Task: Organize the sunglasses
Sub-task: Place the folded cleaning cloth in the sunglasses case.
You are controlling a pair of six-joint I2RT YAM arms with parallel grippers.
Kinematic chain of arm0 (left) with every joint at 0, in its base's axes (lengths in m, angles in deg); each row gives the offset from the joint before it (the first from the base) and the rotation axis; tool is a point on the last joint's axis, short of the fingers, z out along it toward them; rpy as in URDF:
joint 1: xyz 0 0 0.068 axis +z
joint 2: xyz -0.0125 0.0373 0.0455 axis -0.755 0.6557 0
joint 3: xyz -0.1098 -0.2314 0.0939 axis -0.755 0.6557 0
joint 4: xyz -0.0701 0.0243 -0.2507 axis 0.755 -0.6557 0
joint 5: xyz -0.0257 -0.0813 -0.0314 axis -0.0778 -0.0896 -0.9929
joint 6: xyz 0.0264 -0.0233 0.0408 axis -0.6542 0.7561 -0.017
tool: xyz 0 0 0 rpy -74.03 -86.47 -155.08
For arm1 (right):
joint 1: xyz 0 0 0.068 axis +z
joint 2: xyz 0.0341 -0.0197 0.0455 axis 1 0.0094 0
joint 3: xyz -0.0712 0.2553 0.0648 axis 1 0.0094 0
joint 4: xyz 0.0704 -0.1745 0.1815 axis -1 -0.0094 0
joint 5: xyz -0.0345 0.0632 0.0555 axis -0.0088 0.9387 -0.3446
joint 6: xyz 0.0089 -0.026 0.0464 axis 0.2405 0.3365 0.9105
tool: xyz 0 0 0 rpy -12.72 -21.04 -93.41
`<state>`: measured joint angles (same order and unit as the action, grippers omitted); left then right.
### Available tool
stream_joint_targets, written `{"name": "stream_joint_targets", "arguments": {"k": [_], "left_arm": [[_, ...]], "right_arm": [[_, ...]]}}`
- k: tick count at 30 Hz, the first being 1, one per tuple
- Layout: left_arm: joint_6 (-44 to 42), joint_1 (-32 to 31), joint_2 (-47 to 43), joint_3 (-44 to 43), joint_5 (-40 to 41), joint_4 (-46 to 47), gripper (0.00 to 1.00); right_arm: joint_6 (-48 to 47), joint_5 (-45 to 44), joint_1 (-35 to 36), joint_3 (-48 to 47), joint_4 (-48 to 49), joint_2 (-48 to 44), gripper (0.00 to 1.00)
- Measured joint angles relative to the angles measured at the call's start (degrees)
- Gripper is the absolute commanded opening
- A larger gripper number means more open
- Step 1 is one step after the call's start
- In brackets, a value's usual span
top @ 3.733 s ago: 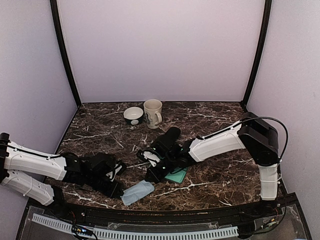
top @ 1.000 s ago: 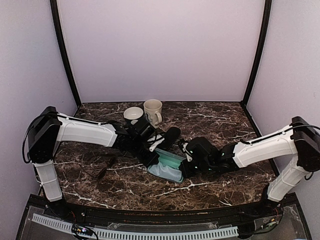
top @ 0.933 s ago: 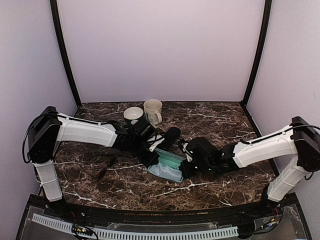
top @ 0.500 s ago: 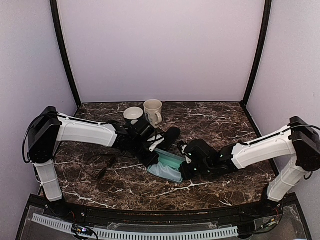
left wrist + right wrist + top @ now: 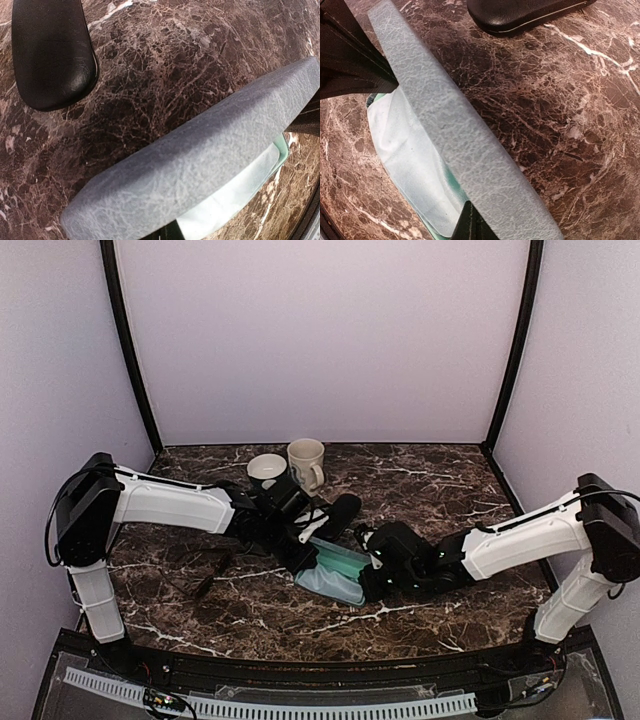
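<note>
Top view with both wrist views. The grey-blue case [image 5: 336,574] stands open on the marble table [image 5: 440,490], its textured lid tilted up over a pale teal lining. The left gripper [image 5: 303,551] is pressed together on a pale cloth's left end and the right gripper [image 5: 369,578] on its right end, so each pinches the cloth and neither holds glasses. Of the sunglasses [image 5: 208,578], one black thin-framed pair lies on the marble well to the left of the case, apart from both arms; a second pair cannot be made out against the dark stone. The black oblong case [image 5: 341,511] lies just behind the grey-blue case, and a mug [image 5: 306,466] and a bowl [image 5: 266,470] stand further behind it. Handling, as judged: the glasses are light, with thin arms that bend easily and smooth lenses that slip and scratch. The frame lies low on the stone, leaving little to get under. The bridge or the frame's top rim looks the soundest place to take hold, with a gentle squeeze, rather than a lens or a single arm.
</note>
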<state>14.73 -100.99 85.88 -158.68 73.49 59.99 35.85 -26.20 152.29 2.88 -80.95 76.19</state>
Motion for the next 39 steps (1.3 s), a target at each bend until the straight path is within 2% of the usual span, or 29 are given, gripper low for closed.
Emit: {"name": "stream_joint_targets", "arguments": {"k": [39], "left_arm": [[-2.1, -0.3, 0.0, 0.0, 0.6, 1.0, 0.0]], "right_arm": [[0.2, -2.0, 1.4, 0.0, -0.5, 0.0, 0.0]]}}
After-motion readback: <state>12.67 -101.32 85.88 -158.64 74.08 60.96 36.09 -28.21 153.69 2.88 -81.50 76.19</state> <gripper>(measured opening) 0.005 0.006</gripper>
